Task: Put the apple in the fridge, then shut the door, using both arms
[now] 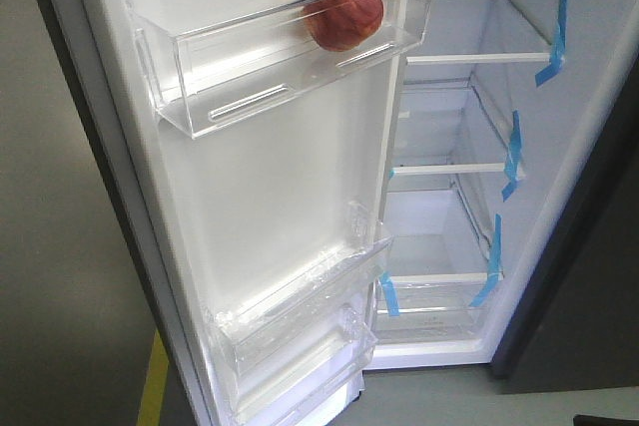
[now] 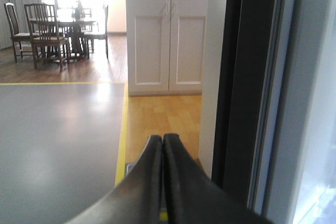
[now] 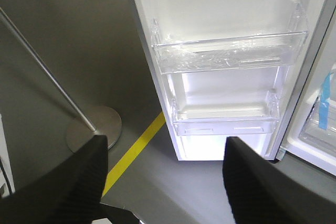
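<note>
The red apple lies in the top clear bin of the open fridge door. The fridge stands open, with a white interior and glass shelves marked with blue tape. Neither gripper shows in the front view. My left gripper is shut and empty, pointing past the dark outer edge of the door. My right gripper is open and empty, above the floor in front of the door's lower bins.
A lamp stand with a round metal base and slanted pole stands left of the door. A yellow floor line runs under the door. White panelled cabinets and a dining table with chairs stand beyond.
</note>
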